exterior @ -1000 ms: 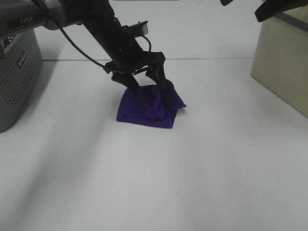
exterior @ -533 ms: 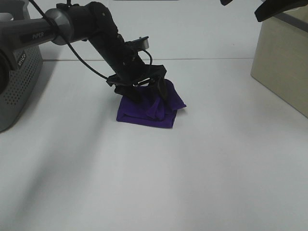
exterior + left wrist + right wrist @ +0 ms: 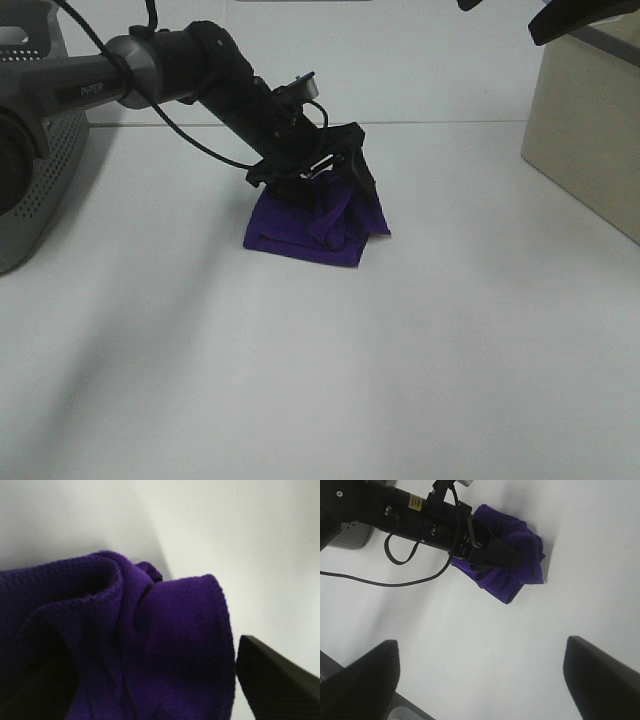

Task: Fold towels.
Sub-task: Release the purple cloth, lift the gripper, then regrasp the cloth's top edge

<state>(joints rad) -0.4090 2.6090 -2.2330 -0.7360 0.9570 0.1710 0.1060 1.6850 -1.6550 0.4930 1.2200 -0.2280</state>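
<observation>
The deep purple towel (image 3: 312, 228) lies bunched in a rough folded square on the white table. It also shows in the right wrist view (image 3: 520, 555). My left gripper (image 3: 332, 188) is open and low over the towel's far edge, one finger on each side of a raised fold. In the left wrist view the towel (image 3: 125, 645) fills the space between the two dark fingers (image 3: 275, 680). My right gripper (image 3: 485, 680) is open and empty, held high above the table. Its fingers (image 3: 575, 15) show at the top right of the high view. No white tag is visible.
A grey perforated basket (image 3: 35, 170) stands at the left edge of the table. A beige box (image 3: 590, 130) stands at the right. The left arm (image 3: 160, 65) and its cable reach in from the back left.
The left arm has dropped lower and tilted flatter. Its gripper has shifted a little to the right along the towel's far edge, and the fold there is more bunched. The right gripper has not moved.
</observation>
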